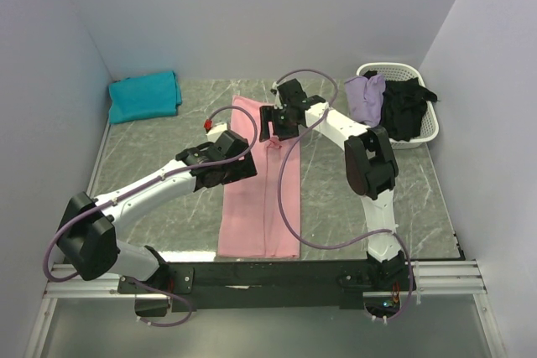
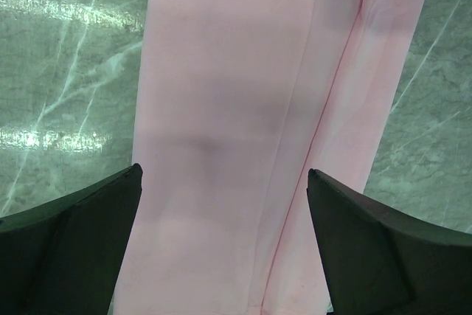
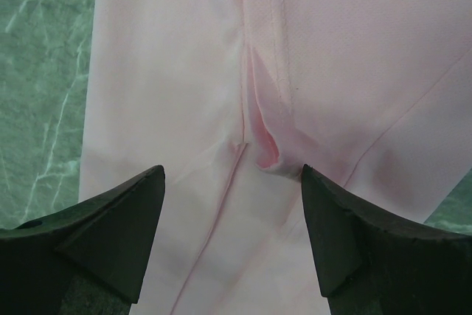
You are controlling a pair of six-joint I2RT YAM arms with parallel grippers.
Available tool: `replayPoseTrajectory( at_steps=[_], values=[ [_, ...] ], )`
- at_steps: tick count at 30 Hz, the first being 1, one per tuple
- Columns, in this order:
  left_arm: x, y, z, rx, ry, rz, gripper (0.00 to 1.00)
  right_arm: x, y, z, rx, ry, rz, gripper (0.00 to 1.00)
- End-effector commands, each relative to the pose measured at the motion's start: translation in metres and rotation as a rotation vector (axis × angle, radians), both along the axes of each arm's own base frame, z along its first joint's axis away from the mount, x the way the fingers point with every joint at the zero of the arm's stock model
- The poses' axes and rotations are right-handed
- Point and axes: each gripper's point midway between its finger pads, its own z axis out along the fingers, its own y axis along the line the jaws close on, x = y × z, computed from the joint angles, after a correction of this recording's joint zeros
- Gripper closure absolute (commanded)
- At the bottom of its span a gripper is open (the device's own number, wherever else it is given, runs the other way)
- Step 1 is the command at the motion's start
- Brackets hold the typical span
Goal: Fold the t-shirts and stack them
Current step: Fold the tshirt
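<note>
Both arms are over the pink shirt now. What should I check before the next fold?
1. Left gripper open and empty: ok.
2. Right gripper open and empty: ok.
3. Both above the pink shirt: ok.
4. Shirt lies flat as a long strip: not ok, small pucker at the seam.
5. Right arm's cable off the cloth: cannot tell; it crosses the shirt in the top view.
6. Teal shirt folded at the far left, lavender shirt and black shirt in the basket: ok.
</note>
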Motion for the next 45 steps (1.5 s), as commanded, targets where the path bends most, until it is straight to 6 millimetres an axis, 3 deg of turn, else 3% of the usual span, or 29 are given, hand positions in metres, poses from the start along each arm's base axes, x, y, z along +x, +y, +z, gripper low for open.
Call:
replayPoseTrajectory(
  at_steps=[1, 11, 18, 21, 26, 29, 32, 38, 45],
  values=[
    [0.003, -0.001, -0.001, -0.001, -0.010, -0.008, 0.01, -0.006, 0.013, 0.016, 0.049, -0.023, 0.050, 0.19],
    [0.004, -0.001, -0.003, 0.003, -0.003, -0.007, 0.01, -0.031, 0.009, -0.013, 0.037, 0.059, 0.053, 0.19],
    [0.003, 0.000, -0.006, 0.008, 0.004, -0.004, 0.01, -0.035, 0.009, -0.022, 0.034, 0.073, 0.049, 0.20],
    [0.003, 0.002, -0.005, 0.006, -0.003, 0.003, 0.00, -0.034, 0.007, -0.009, 0.046, 0.037, 0.041, 0.21],
    [0.004, 0.003, 0.002, -0.005, -0.022, 0.009, 0.01, -0.028, 0.006, 0.034, 0.070, -0.052, 0.032, 0.19],
    [0.004, 0.003, 0.000, -0.005, -0.021, 0.006, 0.00, -0.021, 0.008, 0.051, 0.075, -0.088, 0.027, 0.19],
    [0.003, 0.003, -0.002, 0.003, -0.013, 0.006, 0.01, -0.011, 0.011, 0.055, 0.067, -0.099, 0.031, 0.19],
    [0.003, 0.006, -0.002, 0.001, -0.020, 0.012, 0.01, 0.006, 0.022, 0.039, 0.059, -0.077, 0.039, 0.19],
    [0.006, 0.013, -0.001, 0.004, -0.021, 0.030, 0.01, 0.002, 0.023, 0.013, 0.054, -0.026, 0.037, 0.19]
  ],
)
